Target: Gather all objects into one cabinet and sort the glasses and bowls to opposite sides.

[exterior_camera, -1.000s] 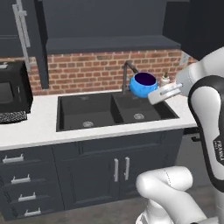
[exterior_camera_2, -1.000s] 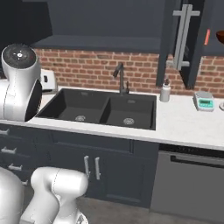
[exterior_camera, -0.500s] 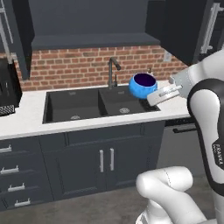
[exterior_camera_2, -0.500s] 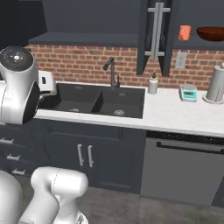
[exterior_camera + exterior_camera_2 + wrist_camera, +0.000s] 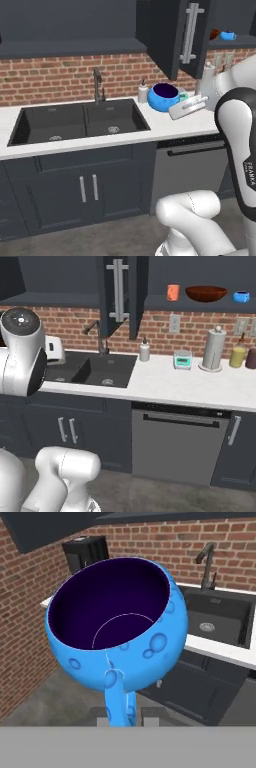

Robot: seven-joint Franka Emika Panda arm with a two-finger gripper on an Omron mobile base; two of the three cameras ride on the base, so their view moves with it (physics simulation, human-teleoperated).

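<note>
Charcoal wall cabinet [image 5: 200,306], door swung open, shelf floor up and off to the side of the hand: the destination for the carried item. Held on its shelf, ahead of and above the hand: reddish-brown wooden bowl [image 5: 206,293] at centre, orange mug [image 5: 173,292] to one side of it, small blue cup [image 5: 241,297] to the other. White surface [image 5: 175,381] lies below the hand, with a steel paper-towel cylinder [image 5: 213,349] standing under the shelf. Second blue cup [image 5: 164,97], dark inside, is in the hand [image 5: 186,107], whose tips are pinched shut on the cup's handle at the near, lower end, the bowl of the cup projecting forward past the tips. Handling advice: raise the hand well above shelf level before advancing, keep the cup's mouth upward, and enter clear of the open door. Judged placement: beside a cup or the mug, away from the wooden bowl, set down flat before release.
</note>
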